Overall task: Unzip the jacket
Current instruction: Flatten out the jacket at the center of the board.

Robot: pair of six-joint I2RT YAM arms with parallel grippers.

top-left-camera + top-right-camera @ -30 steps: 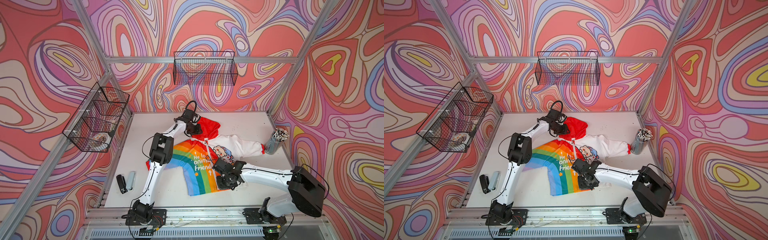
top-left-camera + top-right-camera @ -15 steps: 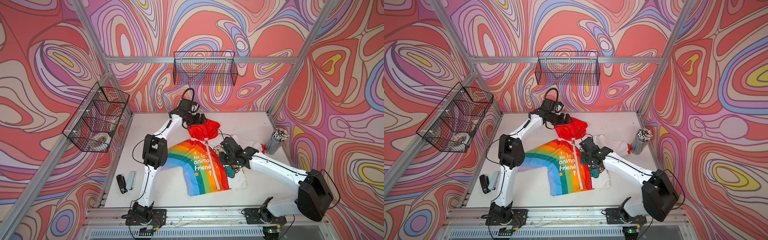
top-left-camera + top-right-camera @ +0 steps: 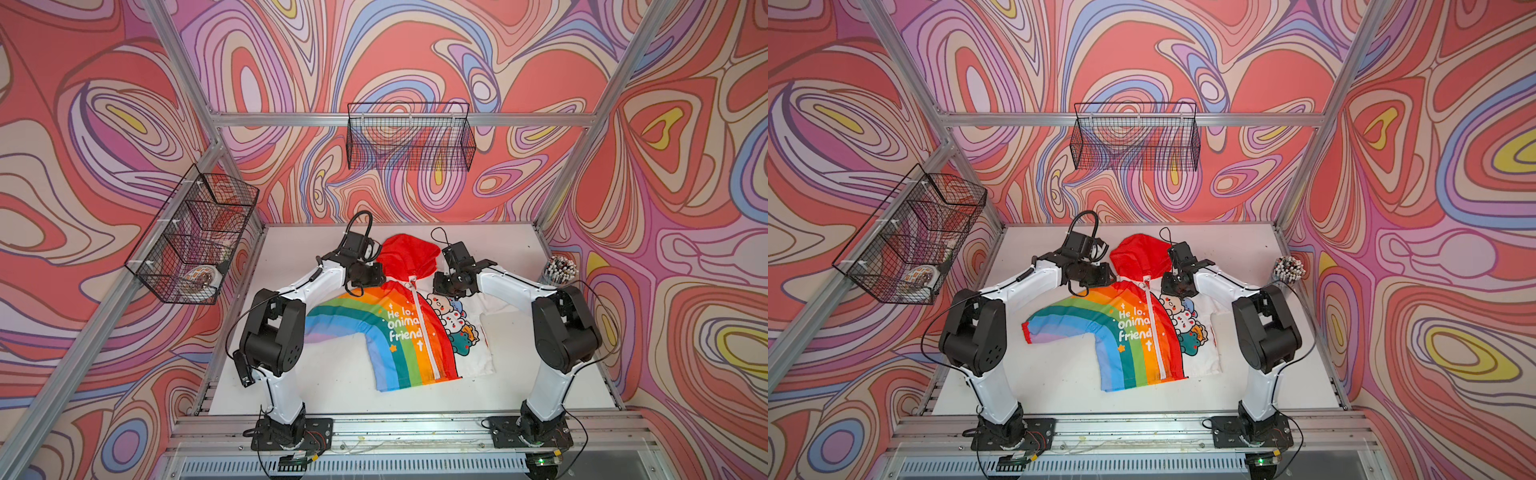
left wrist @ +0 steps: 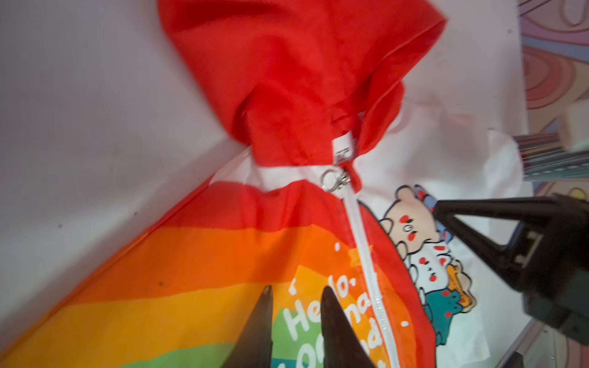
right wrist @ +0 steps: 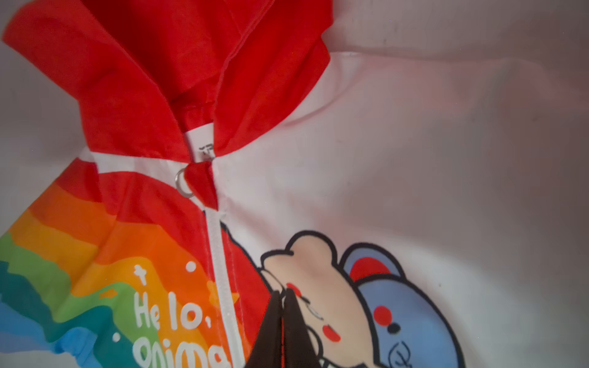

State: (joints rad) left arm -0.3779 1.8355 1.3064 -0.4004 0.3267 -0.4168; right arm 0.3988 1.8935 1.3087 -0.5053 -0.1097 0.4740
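White table [image 3: 332,374]: the jacket [image 3: 399,332] lies flat on it between the left arm [image 3: 274,332] and the right arm [image 3: 561,332], hem toward the arm bases, collar end toward the back wall.
Rainbow half: on the left arm's side, with its sleeve [image 3: 332,324] stretched out sideways and white lettering on the chest.
White half: on the right arm's side, with cartoon animals [image 3: 457,328] stacked down its inner edge; its sleeve is mostly hidden under the right arm.
Zipper [image 3: 424,332]: white, closed along all its visible length from hem to collar.
Left gripper [image 4: 297,290]: fingertips a little apart, striped cloth showing through the gap. It sits over the yellow and green stripes just beside the lettering, on the rainbow side of the zipper.
Right gripper [image 5: 283,294]: fingertips pressed together at the bear's face on the white half, just beside the zipper. Whether any cloth is pinched cannot be told.
Zipper pull [image 4: 333,180]: metal ring at the collar, beyond both grippers' tips and apart from them.
Red hood [image 3: 409,259]: bunched beyond the collar, between the two wrists.
Cup of pens [image 3: 559,270]: at the table's right edge, well apart from the jacket.
Wire baskets: one on the left wall [image 3: 195,237], one on the back wall [image 3: 409,137].
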